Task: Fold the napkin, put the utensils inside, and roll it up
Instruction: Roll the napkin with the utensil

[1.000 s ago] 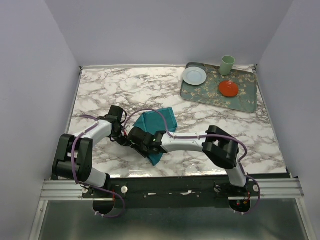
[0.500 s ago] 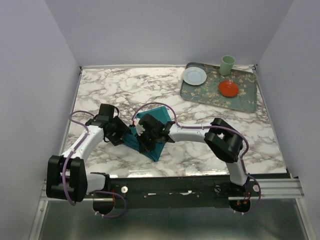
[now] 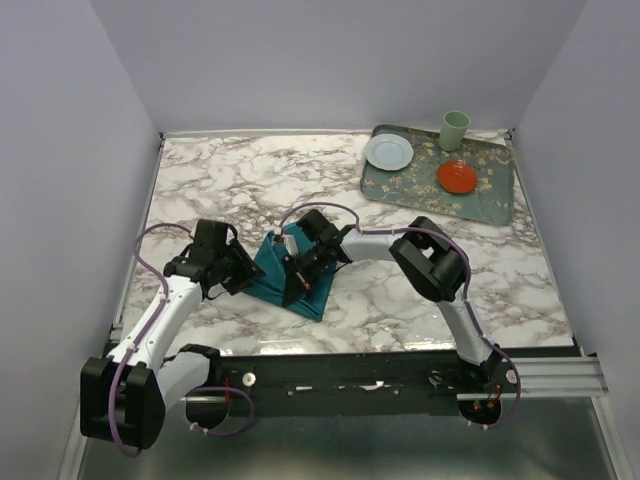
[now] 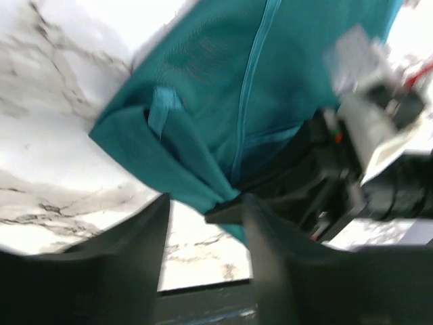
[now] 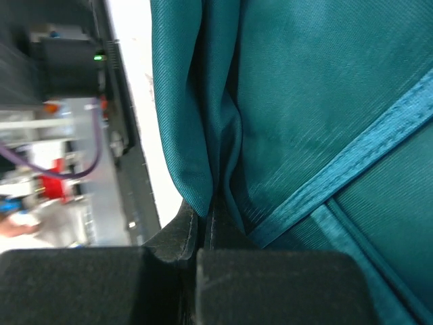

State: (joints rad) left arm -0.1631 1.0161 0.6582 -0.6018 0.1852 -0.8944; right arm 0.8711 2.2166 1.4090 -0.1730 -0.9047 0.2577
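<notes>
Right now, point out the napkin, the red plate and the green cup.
napkin (image 3: 312, 298): top view, near corner.
red plate (image 3: 457, 177): top view, centre.
green cup (image 3: 455, 131): top view, side wall.

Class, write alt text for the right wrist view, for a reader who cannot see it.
A teal napkin fills most of the frame, one fold pinched in the shut right gripper at the bottom. A hem crosses it diagonally; white table shows at left.
</notes>
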